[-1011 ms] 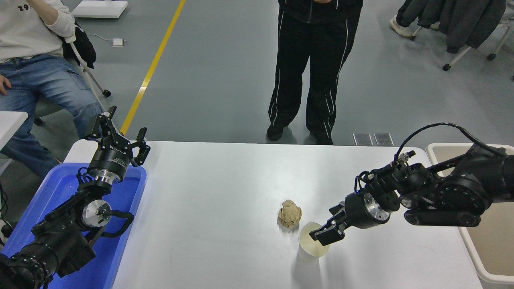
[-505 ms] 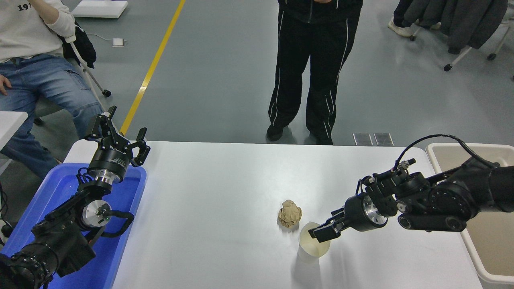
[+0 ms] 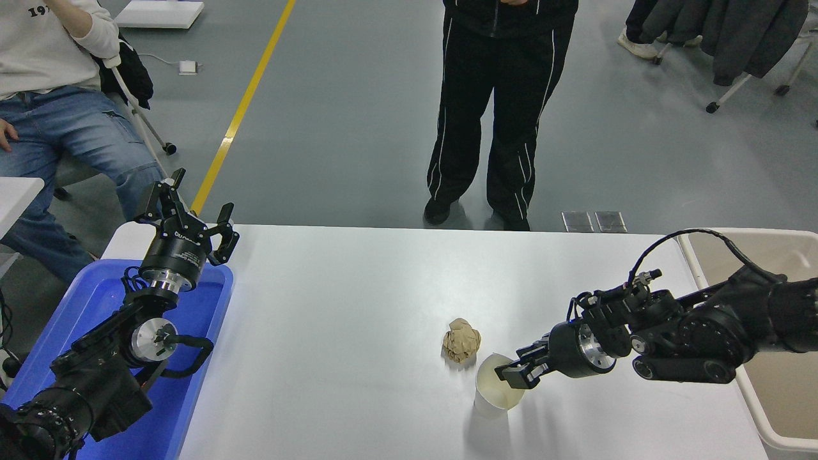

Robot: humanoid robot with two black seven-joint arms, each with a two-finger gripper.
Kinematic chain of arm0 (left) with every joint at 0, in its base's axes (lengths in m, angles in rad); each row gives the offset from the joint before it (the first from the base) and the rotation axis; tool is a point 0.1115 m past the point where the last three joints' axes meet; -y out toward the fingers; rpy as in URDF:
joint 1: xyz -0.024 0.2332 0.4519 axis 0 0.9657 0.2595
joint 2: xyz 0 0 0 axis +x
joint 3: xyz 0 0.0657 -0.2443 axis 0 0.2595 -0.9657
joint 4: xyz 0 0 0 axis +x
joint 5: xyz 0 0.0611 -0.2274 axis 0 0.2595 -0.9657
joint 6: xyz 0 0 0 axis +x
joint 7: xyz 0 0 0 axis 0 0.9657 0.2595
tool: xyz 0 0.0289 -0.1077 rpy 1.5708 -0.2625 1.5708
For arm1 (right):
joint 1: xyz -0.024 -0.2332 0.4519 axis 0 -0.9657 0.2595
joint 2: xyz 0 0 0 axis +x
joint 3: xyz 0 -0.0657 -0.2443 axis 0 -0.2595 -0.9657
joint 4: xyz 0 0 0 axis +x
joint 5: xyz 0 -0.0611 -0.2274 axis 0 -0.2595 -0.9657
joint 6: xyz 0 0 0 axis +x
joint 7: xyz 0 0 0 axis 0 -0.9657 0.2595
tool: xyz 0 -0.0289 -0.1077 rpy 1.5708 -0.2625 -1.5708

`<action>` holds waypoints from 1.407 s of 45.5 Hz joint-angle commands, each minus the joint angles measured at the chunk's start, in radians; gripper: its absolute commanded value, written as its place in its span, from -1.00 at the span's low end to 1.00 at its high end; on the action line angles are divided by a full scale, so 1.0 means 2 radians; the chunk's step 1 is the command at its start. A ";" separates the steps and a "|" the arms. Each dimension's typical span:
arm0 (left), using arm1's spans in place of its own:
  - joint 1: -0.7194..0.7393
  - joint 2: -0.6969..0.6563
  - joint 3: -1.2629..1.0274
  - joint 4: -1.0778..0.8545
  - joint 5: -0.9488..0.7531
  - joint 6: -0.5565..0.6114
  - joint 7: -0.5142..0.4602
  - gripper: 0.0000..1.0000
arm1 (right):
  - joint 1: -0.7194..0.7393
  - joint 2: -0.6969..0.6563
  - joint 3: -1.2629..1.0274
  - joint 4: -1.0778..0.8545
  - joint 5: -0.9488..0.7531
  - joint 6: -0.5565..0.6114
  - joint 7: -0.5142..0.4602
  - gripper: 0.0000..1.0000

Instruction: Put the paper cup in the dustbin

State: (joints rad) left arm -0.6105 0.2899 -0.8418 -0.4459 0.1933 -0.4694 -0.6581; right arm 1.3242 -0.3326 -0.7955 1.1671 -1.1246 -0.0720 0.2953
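The paper cup stands upright on the white table, near the front and right of centre, its cream inside showing. My right gripper reaches in from the right, low over the table. Its fingers are pinched on the right side of the cup's rim, one inside and one outside. The dustbin stands off the table's right edge, partly behind my right arm. My left gripper is open and parked over the blue tray at the left.
A crumpled tan paper ball lies just left of and behind the cup. A blue plastic tray sits at the table's left end. A person in black stands at the far side, and another sits at the far left.
My right arm has lowered and its fingers have closed in on the cup's right rim. The cup, the paper ball and the left arm have not moved.
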 commanded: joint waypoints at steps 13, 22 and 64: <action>0.000 0.000 0.000 0.000 0.000 0.000 0.000 1.00 | 0.000 -0.001 0.004 -0.002 0.002 0.000 0.002 -1.00; 0.000 0.000 0.000 0.000 0.000 0.000 0.000 1.00 | 0.009 -0.010 0.020 -0.002 0.005 0.000 0.003 -1.00; 0.000 0.000 0.000 0.000 0.000 0.000 0.000 1.00 | 0.030 -0.204 0.328 0.038 0.102 0.186 0.062 -1.00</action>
State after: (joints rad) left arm -0.6106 0.2900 -0.8421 -0.4461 0.1933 -0.4694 -0.6581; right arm 1.3799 -0.6474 -0.3172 1.2454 -0.9695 0.1859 0.4103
